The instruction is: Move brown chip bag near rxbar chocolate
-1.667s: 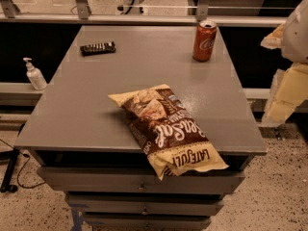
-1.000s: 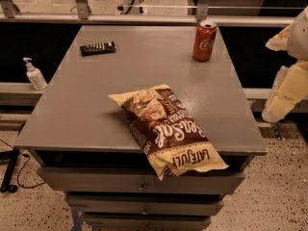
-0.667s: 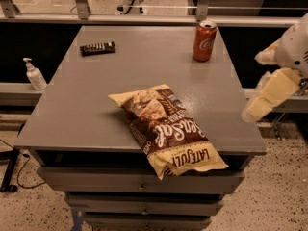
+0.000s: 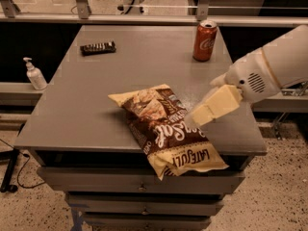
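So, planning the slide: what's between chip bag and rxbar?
Camera view: only bare table between brown chip bag and rxbar chocolate; gripper beside the bag.

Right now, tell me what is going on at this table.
The robot's arm extends in from the right, and its gripper hovers over the table, close beside the brown chip bag. The bag lies flat at the front, not lifted, with one end overhanging the edge. The rxbar chocolate sits at the back left and a red cola can at the back right.
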{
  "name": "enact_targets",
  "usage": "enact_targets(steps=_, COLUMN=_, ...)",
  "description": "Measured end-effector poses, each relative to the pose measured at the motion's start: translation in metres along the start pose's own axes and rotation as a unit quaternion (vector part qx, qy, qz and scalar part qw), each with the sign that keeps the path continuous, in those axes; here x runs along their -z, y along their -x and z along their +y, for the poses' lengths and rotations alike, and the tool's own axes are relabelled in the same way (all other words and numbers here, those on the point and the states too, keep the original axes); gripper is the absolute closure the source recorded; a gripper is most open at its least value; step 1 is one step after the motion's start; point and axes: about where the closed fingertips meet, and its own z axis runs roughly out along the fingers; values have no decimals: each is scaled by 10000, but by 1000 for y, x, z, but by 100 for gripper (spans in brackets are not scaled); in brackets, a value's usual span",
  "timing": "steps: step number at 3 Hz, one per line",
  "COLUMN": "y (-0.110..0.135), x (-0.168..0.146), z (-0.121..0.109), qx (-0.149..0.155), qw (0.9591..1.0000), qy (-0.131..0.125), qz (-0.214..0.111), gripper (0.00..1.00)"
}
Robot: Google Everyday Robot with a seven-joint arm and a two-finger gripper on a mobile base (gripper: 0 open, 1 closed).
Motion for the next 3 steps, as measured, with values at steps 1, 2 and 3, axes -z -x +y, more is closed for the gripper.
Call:
enact_targets(steps=1, y=14, x=-26, z=26, qx=-354, qw=9973, qy=530, qz=-375, gripper=0)
enact_targets(steps=2, y=13, x=-48, z=39, qx=-532, qw=9947, qy=738, qz=-471, gripper=0)
enact_targets(steps=3, y=7, x=-63, z=34, qx=-552, qw=9958, qy=589, qz=-439, gripper=0)
